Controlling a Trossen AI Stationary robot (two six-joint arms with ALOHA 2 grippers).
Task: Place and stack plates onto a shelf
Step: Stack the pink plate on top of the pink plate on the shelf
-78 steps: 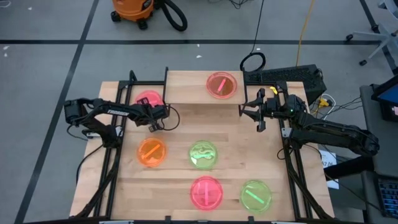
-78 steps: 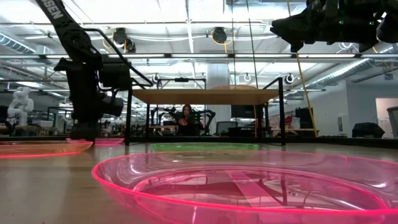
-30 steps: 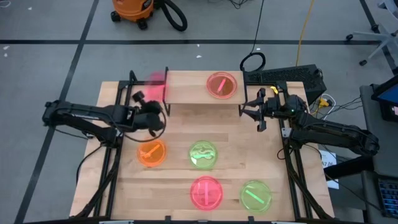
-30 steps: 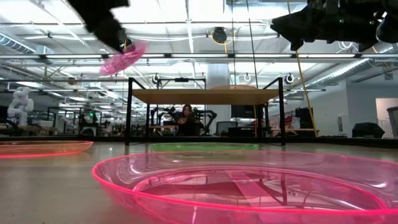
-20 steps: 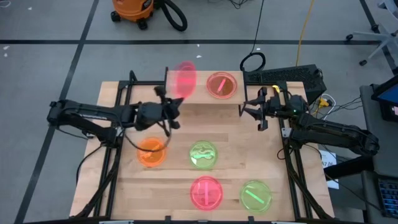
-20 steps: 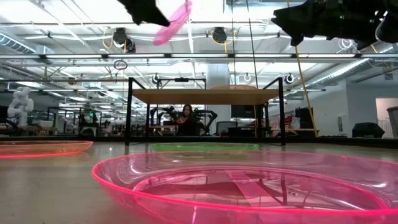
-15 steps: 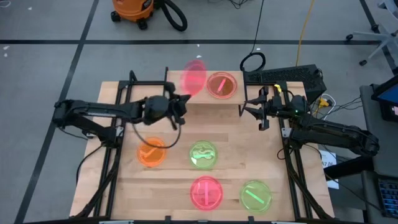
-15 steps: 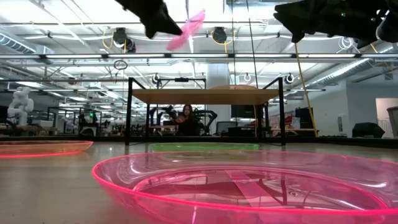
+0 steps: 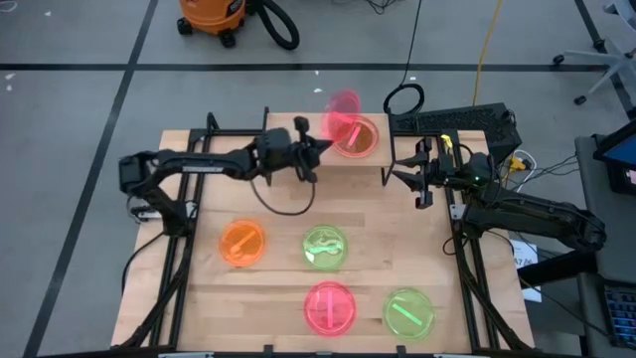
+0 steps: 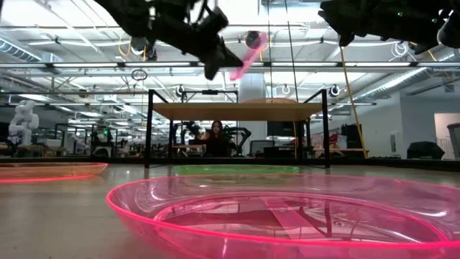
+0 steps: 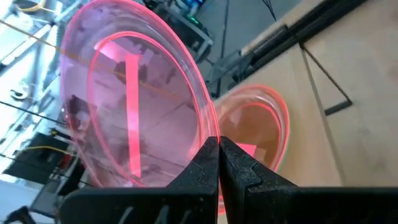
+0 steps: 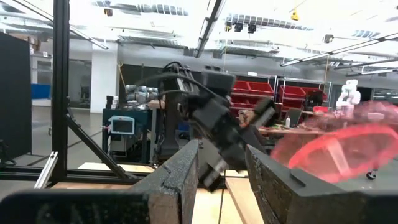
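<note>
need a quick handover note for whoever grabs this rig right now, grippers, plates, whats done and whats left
Left gripper: shut on a pink plate, tilted in the air above the shelf.
Right gripper: open, empty, waiting at the shelf's right end.
Done: one pink-red plate lies on the shelf.
Left: set the held plate onto it, then stack the four on the table: orange, green, pink, green.

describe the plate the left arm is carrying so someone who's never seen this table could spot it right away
Find the raised wooden shelf at the table's far edge. Above it, the left claw pinches a pink plate by its rim. It is the only plate tilted in the air; every other lies flat.
</note>
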